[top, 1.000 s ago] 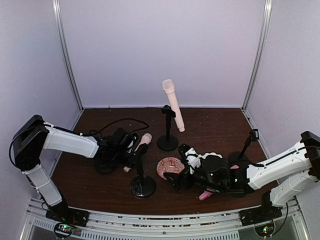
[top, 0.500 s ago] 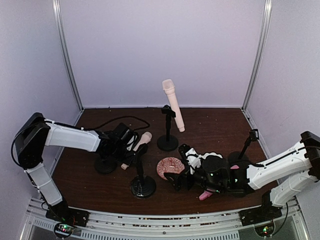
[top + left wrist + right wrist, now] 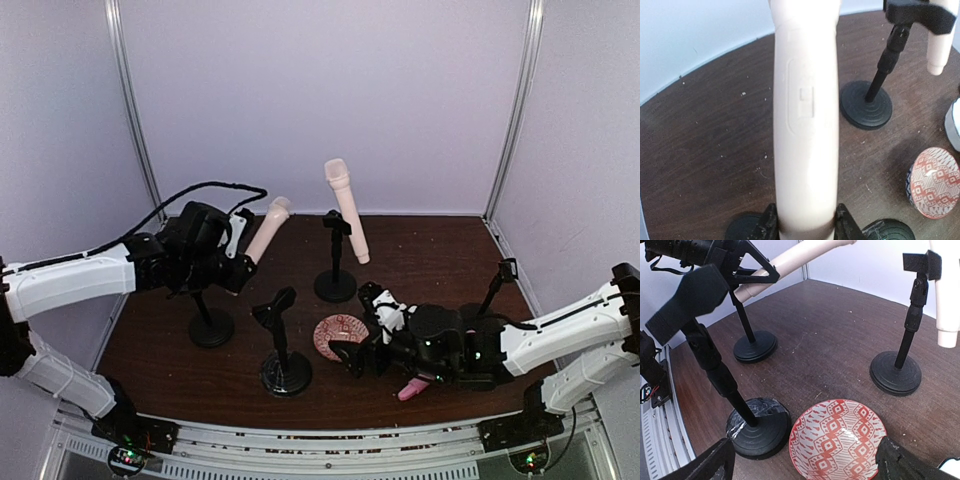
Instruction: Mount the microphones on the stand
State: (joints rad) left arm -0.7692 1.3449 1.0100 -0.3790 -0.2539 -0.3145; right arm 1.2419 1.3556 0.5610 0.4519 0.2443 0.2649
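Left gripper (image 3: 238,260): jaws clenched on the handle end of a cream microphone (image 3: 263,228), held clear of the table (image 3: 420,250). The microphone slanted up and to the right, rounded head uppermost, toward the back wall. In the left wrist view its body ran straight up the middle of the picture, with a black finger (image 3: 767,226) pressed against each side of the lower end.

Below the left gripper stood the left stand (image 3: 210,325), its round base on the table. Whether its clip was touching the microphone could not be told.

Second cream microphone (image 3: 345,210): seated in the clip of the back stand (image 3: 335,285), tilted, head up.

Front stand (image 3: 285,370): upright near the table's front edge, clip bare.

Right stand (image 3: 495,285): upright at the right side behind the right arm, clip bare.

Pink microphone (image 3: 410,388): lying on the table near the front edge, partly covered by the right arm.

Right gripper (image 3: 360,328): low over the table, jaws released and spread wide, nothing between them. A red patterned bowl (image 3: 837,440) sat just ahead of its fingers (image 3: 705,467), between the front stand and the right arm.
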